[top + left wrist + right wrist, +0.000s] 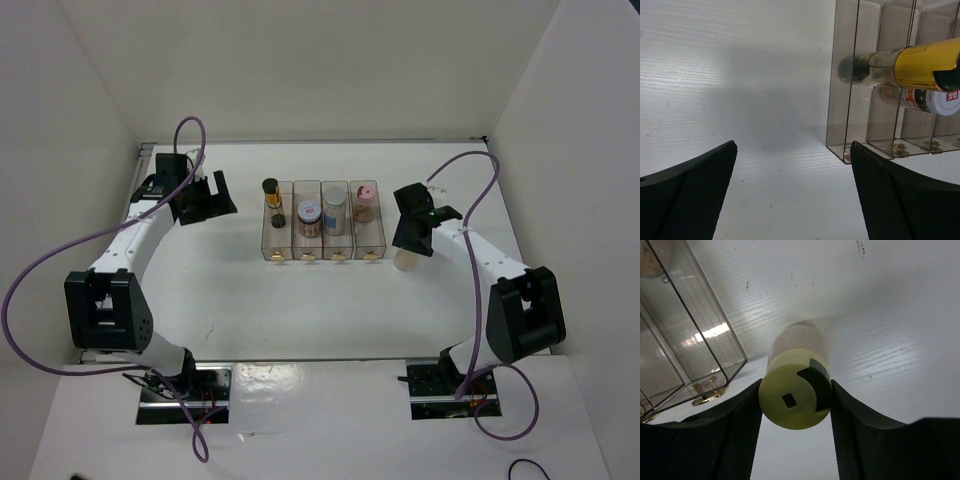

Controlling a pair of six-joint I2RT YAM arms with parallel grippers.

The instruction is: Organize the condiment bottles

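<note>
While clamped on cream bottle [797, 347], hold right gripper [794, 410] level; set upright just beside full 4-slot tray [695, 335], then release. Noted left gripper [792, 195] spread wide, empty.

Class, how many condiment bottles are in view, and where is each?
5. Four stand in the clear tray, one per slot, left to right: amber bottle, lilac-lidded jar, blue-lidded jar, pink-capped bottle. The yellow-capped bottle is gripped by the right gripper beside the tray.

Open table [890, 315] right of cream bottle [795, 385], tray [700, 325] left
</note>
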